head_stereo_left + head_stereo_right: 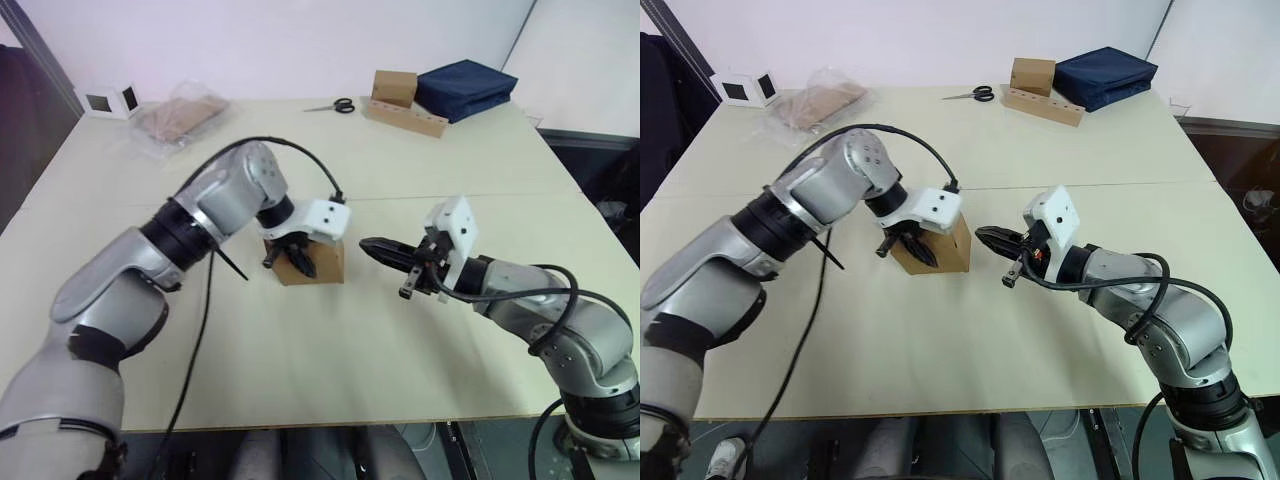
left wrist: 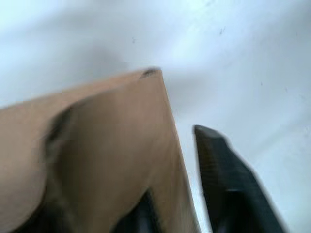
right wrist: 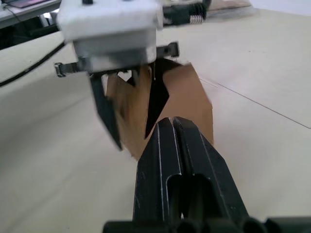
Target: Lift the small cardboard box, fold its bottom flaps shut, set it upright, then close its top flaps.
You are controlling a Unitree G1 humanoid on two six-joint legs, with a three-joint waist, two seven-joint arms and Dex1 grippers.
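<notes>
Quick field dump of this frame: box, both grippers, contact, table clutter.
box: small plain brown cardboard box on the beige table, mid-table
left gripper: fingers open, straddling one box wall, one finger inside, one outside
right gripper: fingers shut, pointing at the box, just short of it
clutter at far edge: black-handled scissors, folded navy cloth, squarish brown box on a holed strip, clear bag of flat cardboard
</notes>
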